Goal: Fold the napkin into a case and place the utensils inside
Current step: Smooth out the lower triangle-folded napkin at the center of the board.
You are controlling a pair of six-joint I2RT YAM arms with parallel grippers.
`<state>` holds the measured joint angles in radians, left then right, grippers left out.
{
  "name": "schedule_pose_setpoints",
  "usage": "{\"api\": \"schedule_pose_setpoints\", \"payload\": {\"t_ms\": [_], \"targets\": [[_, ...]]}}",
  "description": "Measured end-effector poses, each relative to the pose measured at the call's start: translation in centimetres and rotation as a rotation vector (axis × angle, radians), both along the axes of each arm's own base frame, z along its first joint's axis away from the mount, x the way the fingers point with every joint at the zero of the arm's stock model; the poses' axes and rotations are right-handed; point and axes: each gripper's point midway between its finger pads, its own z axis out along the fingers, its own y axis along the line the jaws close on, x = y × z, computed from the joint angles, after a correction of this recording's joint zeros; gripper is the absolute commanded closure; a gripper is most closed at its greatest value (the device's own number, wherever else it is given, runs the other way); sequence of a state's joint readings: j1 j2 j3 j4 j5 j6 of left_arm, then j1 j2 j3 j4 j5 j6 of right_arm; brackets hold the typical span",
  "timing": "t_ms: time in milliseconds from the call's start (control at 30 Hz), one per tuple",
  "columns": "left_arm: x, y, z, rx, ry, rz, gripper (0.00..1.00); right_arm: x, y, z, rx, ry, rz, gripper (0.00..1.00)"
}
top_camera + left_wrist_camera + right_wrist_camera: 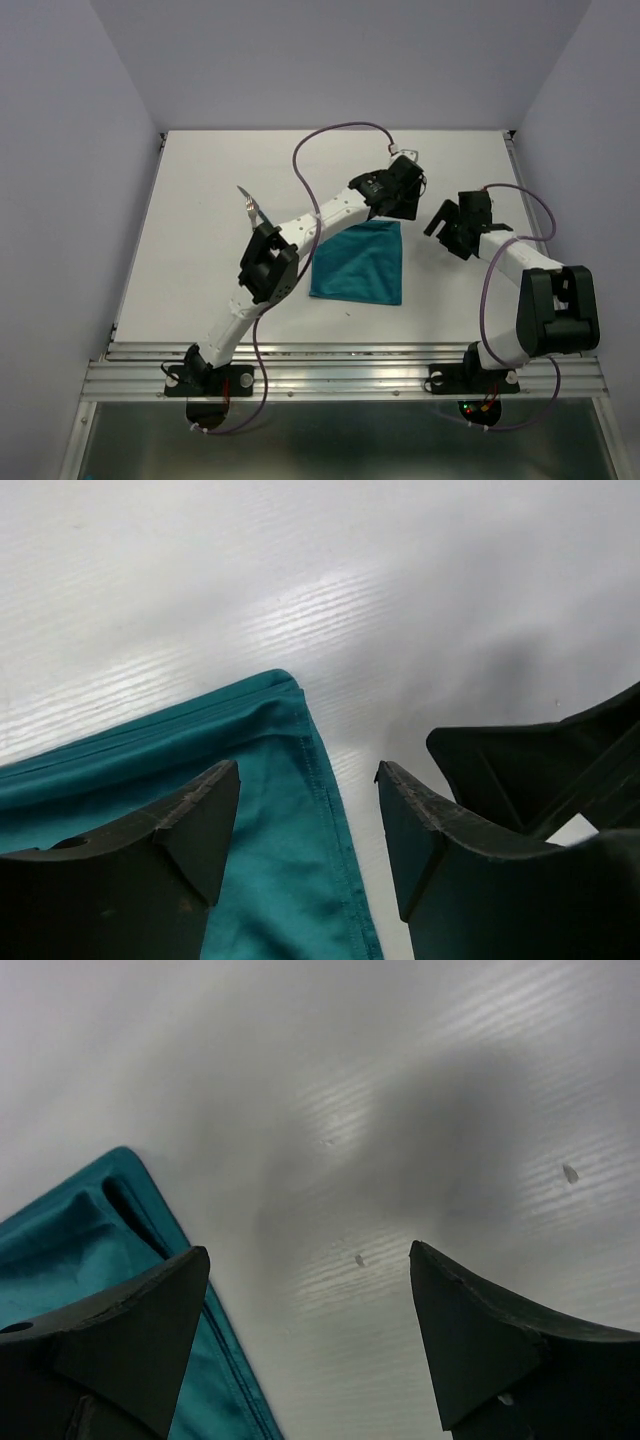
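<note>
The teal napkin [360, 265] lies flat mid-table, with layered edges showing at its far right corner [270, 730]. My left gripper [404, 204] hovers open over that corner; in the left wrist view the hemmed edge runs between its fingers [308, 780] and they grip nothing. My right gripper [446, 226] stands open just right of the napkin, over bare table [310, 1260], with the cloth [80, 1250] beside its left finger. One of the utensils, a fork with a silver head [248, 206], pokes out at the left from behind the left arm; its handle is mostly hidden.
The white table [200, 280] ends in a metal rail [340, 365] at the near edge, and grey walls close in the sides and back. The right gripper's black body [540, 770] shows close beside the left gripper. A purple cable [320, 140] loops above the left arm.
</note>
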<state>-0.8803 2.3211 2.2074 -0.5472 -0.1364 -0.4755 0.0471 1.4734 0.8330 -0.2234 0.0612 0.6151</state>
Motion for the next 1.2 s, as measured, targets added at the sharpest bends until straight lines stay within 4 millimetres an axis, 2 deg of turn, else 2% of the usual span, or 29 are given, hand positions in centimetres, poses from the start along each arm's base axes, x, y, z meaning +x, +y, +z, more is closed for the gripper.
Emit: {"api": "schedule_pose_setpoints", "payload": {"t_ms": [67,167,233,267,367,467,600,667,800,833,900,1000,1067,1200], "targets": [[-0.6,-0.9,-0.9,0.020,0.003,-0.010,0.28,-1.1,0.0,-0.9,0.003,0.029,-0.008,0.14],[-1.3,-1.1,-3.4,0.073,0.029,-0.013,0.28,-2.4,-0.1,-1.8,0.003,0.055,-0.018,0.14],[-1.4,-0.8,-5.4,0.111,0.050,-0.008,0.30,-3.0,-0.1,-2.2,0.007,0.065,-0.021,0.15],[-1.3,-0.6,-6.3,0.132,0.059,-0.003,0.34,-3.2,0.0,-2.3,0.012,0.067,-0.017,0.17],[-1.3,0.2,-7.8,0.172,0.077,0.010,0.39,-3.4,0.6,-2.3,0.036,0.065,0.005,0.21],[-0.7,0.7,-7.6,0.163,0.061,0.032,0.44,-3.1,1.9,-1.9,0.084,0.038,0.067,0.22],[-0.9,2.7,-7.2,0.155,0.075,0.053,0.46,-2.8,3.4,-1.5,0.099,0.017,0.133,0.22],[-0.5,3.5,-6.5,0.136,0.078,0.063,0.44,-2.4,4.1,-1.6,0.104,0.018,0.159,0.22],[0.7,3.6,-5.6,0.096,0.067,0.071,0.33,-1.7,4.5,-1.9,0.107,0.020,0.169,0.19],[0.8,3.5,-5.5,0.090,0.066,0.070,0.28,-1.7,4.4,-1.9,0.105,0.020,0.167,0.18],[0.6,3.2,-5.2,0.086,0.062,0.060,0.26,-1.6,4.2,-1.9,0.098,0.020,0.151,0.18],[0.1,1.7,-3.9,0.071,0.045,0.034,0.26,-1.6,3.9,-2.0,0.088,0.020,0.132,0.19],[0.1,0.1,-2.8,0.044,0.019,0.014,0.26,-1.5,3.8,-2.0,0.088,0.021,0.123,0.20],[0.1,-1.8,-2.6,0.026,0.000,-0.009,0.26,-1.9,3.6,-2.4,0.090,0.031,0.106,0.20]]}}
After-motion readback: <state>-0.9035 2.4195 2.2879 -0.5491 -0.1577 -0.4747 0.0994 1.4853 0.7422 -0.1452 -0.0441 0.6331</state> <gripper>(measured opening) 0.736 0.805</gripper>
